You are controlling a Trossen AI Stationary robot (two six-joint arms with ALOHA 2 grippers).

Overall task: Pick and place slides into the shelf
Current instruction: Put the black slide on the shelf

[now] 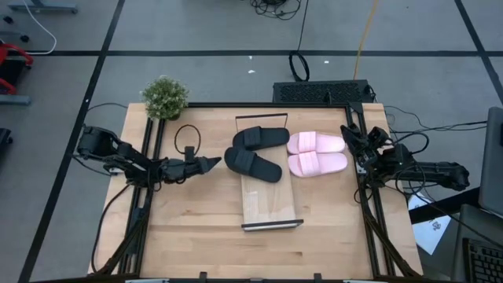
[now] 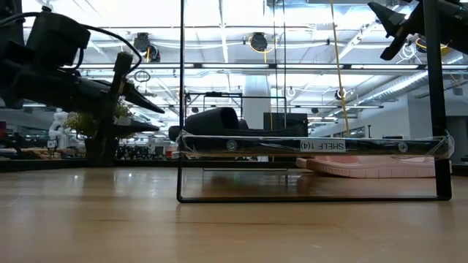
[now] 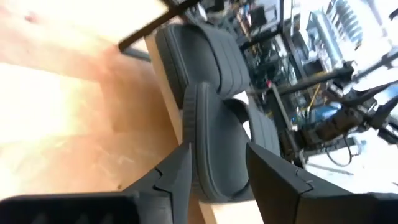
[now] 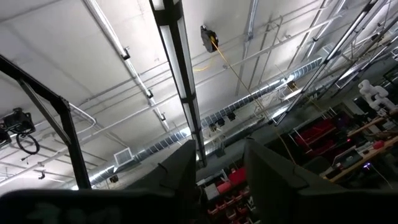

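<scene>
My left fingers [image 1: 211,164] hang about a hand's width above the worktop [image 1: 196,228], spread apart with nothing between them, pointing toward the shelf [image 1: 270,208] and sitting a little short of the nearer black slide [image 1: 253,164]. In my left wrist view the two dark fingertips [image 3: 180,168] frame that slide [image 3: 214,146] with an open gap, and none of them touches it. The slide lies tilted across the shelf's left edge, partly on the light board and partly hanging out toward me. The other black slide [image 1: 261,137] sits beyond it at the far end of the shelf, the two overlapping or touching where they meet. The two pink slides [image 1: 317,153] lie side by side, touching each other, just right of the black pair; from above I cannot tell whether they rest on the shelf or on the worktop beside it, though the low view shows a pink one [image 2: 373,166] below the level of the board [image 2: 314,145]. My right fingers [image 1: 350,134] are raised near the worktop's right edge, just beside the pink slides' heels but up off them; my right wrist view looks at the ceiling, with those fingers parted and empty.
</scene>
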